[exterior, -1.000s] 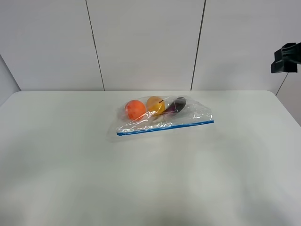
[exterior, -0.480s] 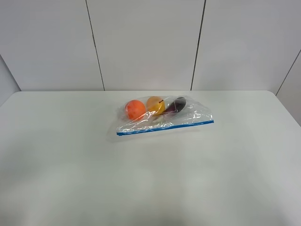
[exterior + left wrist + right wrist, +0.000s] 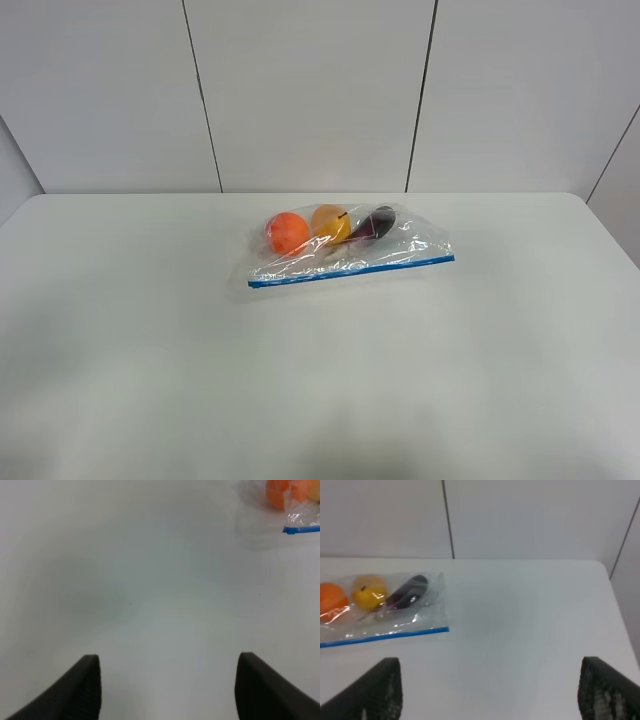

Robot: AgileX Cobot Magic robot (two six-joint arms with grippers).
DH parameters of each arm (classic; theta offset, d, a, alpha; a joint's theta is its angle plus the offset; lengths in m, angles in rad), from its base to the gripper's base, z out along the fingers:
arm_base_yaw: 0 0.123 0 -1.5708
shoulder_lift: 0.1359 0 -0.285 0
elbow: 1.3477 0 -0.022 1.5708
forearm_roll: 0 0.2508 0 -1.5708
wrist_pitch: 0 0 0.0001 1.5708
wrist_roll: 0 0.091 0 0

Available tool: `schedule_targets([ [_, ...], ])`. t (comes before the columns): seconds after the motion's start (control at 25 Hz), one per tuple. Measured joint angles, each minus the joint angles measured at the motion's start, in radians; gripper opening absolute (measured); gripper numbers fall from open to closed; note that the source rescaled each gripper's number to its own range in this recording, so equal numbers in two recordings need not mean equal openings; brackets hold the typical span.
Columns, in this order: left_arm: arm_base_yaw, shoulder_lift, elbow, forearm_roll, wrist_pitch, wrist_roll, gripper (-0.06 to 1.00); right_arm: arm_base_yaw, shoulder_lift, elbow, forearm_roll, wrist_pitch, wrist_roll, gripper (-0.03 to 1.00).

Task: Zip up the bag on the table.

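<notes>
White table (image 3: pixel 150 350) lies bare around the bag (image 3: pixel 350 250), which rests toward its far middle, blue zipper strip (image 3: pixel 350 271) along the near edge, an orange fruit, a yellow one and a dark one inside. My left claw (image 3: pixel 167 687) and right claw (image 3: pixel 490 692) both hang spread wide, holding nothing, well apart from it

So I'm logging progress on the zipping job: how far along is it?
It looks finished: the bag lies untouched on the table, though whether its blue zipper strip is sealed cannot be told for sure. Nothing is in hand: the left gripper and right gripper stand open, clear of the bag. Nothing seems to remain.
</notes>
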Motion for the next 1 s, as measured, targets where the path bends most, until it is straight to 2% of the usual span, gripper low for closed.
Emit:
schedule_targets([
  [0.24, 0.0, 0.0, 0.0, 0.0, 0.0, 0.0, 0.99, 0.0, -0.199, 0.149, 0.0, 0.017, 0.014, 0.96],
  [0.44, 0.0, 0.0, 0.0, 0.0, 0.0, 0.0, 0.99, 0.0, -0.25, 0.2, 0.0, 0.04, 0.017, 0.96],
  [0.76, 0.0, 0.0, 0.0, 0.0, 0.0, 0.001, 0.99, 0.0, -0.358, 0.336, 0.006, 0.021, 0.025, 0.96],
  [1.0, 0.0, 0.0, 0.0, 0.0, 0.0, 0.001, 0.99, 0.0, -0.408, 0.43, -0.033, 0.014, 0.025, 0.96],
])
